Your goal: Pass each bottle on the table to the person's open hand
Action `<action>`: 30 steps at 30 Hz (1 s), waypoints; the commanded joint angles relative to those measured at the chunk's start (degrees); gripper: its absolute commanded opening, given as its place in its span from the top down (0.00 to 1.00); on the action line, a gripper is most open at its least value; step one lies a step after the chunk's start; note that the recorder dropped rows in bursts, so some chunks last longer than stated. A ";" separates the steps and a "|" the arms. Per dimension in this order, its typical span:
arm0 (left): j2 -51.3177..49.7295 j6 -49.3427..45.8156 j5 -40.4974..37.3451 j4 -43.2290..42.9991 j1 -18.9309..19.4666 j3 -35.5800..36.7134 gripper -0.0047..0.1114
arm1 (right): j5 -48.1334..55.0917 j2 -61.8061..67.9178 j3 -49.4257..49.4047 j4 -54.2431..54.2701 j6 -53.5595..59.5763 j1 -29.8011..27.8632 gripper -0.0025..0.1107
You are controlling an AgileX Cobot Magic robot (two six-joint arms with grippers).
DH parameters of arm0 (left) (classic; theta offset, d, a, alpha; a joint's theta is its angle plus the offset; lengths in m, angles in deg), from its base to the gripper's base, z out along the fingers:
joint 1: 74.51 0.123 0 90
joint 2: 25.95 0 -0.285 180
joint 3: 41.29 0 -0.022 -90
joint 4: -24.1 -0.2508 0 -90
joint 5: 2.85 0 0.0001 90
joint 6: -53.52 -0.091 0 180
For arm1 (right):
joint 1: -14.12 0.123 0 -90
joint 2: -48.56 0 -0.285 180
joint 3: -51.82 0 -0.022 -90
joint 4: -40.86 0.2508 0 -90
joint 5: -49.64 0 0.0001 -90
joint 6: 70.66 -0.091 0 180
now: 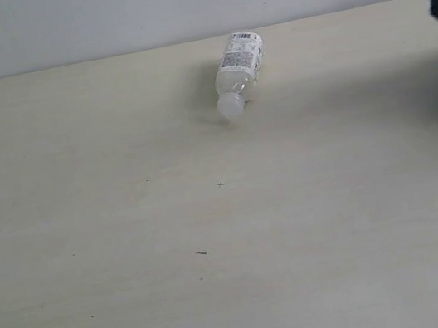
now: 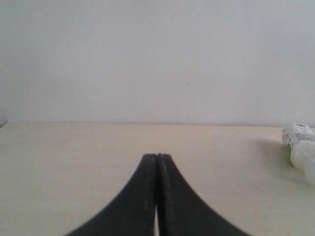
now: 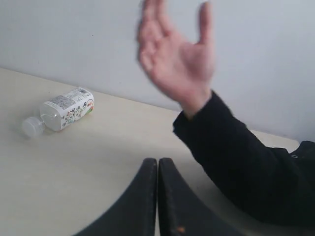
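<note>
One bottle (image 1: pixel 239 72) lies on its side on the cream surface (image 1: pixel 136 270), close to the far edge and a little right of its middle. Its white cap (image 1: pixel 231 106) points toward the near edge and its base toward the far edge. The label is white with a barcode near the base. The smaller print and coloured spots are too fine to read. It is the only bottle any view shows, and nothing touches it.

The left tool (image 2: pixel 156 160) is pressed fully together, its two dark fingers meeting in a thin seam with nothing between them. It sits well above the surface and well apart from the bottle. In the left wrist view the frame edge cuts the bottle off, so only part of the label and clear body shows.

The right tool (image 3: pixel 158 164) is also squeezed tight, finger against finger, and empty. Beyond it the person's hand (image 3: pixel 174 59) is raised above the surface, palm open and fingers spread upward. It is smeared by motion blur, so the fingers cannot be told apart cleanly. A dark sleeve (image 3: pixel 236 162) runs from the wrist out of the picture, just beside the tool's tips. Whether it touches them cannot be told. In the exterior view only a blurred part of the hand and a patch of sleeve show, at the far right corner. A plain pale wall (image 1: pixel 93 16) stands behind the far edge.
</note>
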 commanded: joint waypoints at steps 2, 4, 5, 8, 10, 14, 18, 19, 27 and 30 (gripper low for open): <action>0.39 -0.04 0.25 0.15 -0.15 -0.03 0.96 | -1.14 -0.34 -0.29 -0.49 -0.02 0.02 0.97; 0.39 -0.04 0.25 0.15 -0.15 -0.03 0.96 | -2.88 -0.34 -0.29 -0.49 -0.02 0.02 0.97; 0.39 -0.04 0.25 0.15 -0.15 -0.03 0.96 | -3.93 -0.34 -0.29 -0.49 -0.02 0.02 0.97; 0.39 -0.04 0.25 0.15 -0.15 -0.03 0.96 | -8.14 -0.34 -0.29 -0.05 -1.55 0.02 0.97; 0.39 -0.04 0.25 0.15 -0.15 -0.03 0.96 | -10.37 -0.34 -0.29 1.63 -5.29 0.02 0.97; 0.39 -0.04 0.25 0.15 -0.15 -0.03 0.96 | -17.86 0.83 -0.29 5.60 -8.35 0.02 0.97; 0.39 -0.04 0.25 0.15 -0.15 -0.03 0.96 | -24.39 7.11 -0.13 6.44 -8.35 0.02 0.97; 0.39 -0.04 0.25 0.15 -0.15 -0.03 0.96 | -24.39 10.26 0.66 7.22 -9.09 0.02 0.97; 0.39 -0.04 0.25 0.15 -0.15 -0.03 0.96 | -15.95 44.80 17.70 18.59 -6.41 0.02 0.97; 0.39 -0.04 0.25 0.15 -0.15 -0.03 0.96 | -10.42 58.34 27.75 26.76 2.39 0.02 0.97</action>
